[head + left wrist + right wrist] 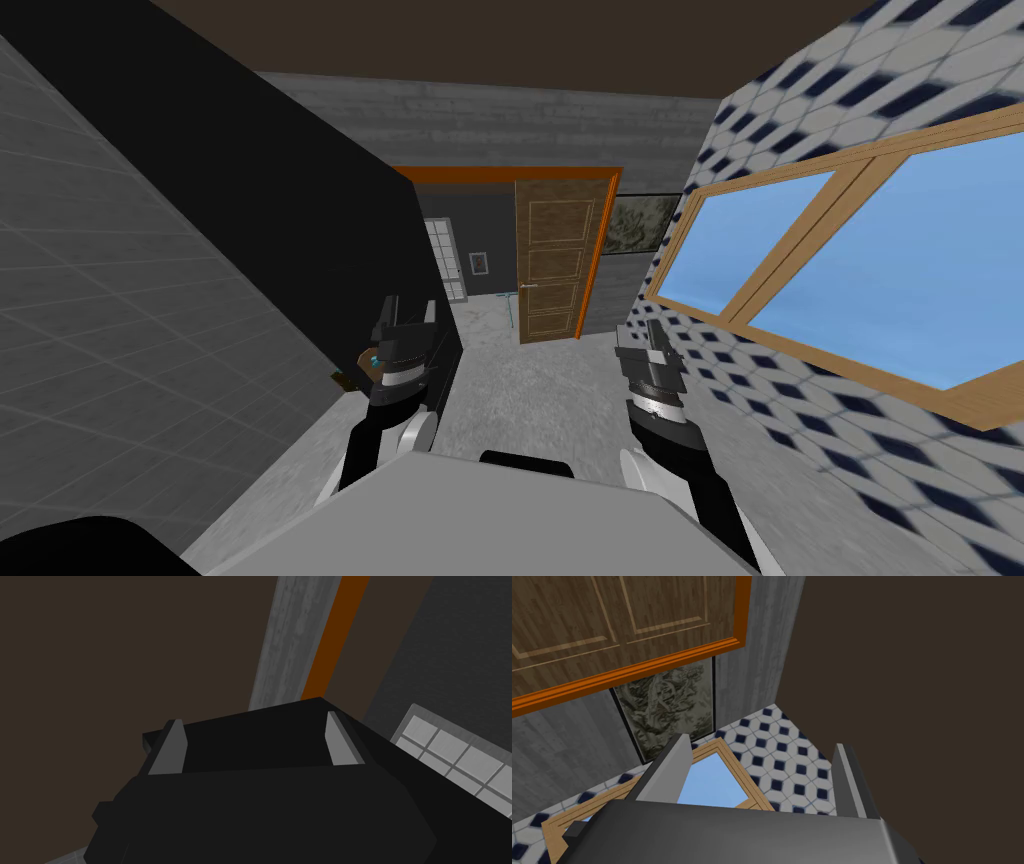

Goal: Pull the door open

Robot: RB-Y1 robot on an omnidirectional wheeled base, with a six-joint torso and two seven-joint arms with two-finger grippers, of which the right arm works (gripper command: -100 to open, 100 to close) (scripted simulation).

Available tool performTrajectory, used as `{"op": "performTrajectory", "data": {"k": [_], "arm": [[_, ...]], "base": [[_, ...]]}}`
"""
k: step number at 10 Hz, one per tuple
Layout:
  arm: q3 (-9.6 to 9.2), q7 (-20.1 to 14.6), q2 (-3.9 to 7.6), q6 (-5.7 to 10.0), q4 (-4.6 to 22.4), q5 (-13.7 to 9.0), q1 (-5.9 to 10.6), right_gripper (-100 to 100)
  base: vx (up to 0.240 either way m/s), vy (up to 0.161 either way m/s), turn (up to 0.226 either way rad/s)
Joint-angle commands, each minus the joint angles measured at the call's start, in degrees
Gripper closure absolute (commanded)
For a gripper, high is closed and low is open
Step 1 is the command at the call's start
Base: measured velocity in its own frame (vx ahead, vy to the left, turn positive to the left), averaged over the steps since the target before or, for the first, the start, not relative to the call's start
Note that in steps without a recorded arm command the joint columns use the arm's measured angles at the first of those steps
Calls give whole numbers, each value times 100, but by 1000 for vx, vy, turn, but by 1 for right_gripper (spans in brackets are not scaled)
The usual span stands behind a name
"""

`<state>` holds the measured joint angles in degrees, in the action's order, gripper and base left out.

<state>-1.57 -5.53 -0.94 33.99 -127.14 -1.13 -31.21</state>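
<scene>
L claw (253, 717), R claw (760, 742): both spread

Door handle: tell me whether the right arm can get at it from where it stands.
Probably not yet. The handle sits on the brown door at the far end, well beyond the right gripper; only floor lies between.

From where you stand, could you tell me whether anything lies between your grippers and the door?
Nothing visible does: bare grey floor runs from the left gripper and right gripper to the wooden door far ahead. Both grippers are open, holding nothing.
</scene>
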Motion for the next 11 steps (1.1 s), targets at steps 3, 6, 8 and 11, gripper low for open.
{"op": "performTrajectory", "data": {"k": [3,6,8,11], "arm": [[35,29,111,-17,523,-50,332,-100],[62,52,185,-31,934,-89,593,-100],[83,69,238,-41,1251,-120,797,-100],[119,99,321,-59,1789,-171,1137,-100]], "base": [[96,4,46],[103,-2,45],[96,7,42],[91,-8,49]]}}
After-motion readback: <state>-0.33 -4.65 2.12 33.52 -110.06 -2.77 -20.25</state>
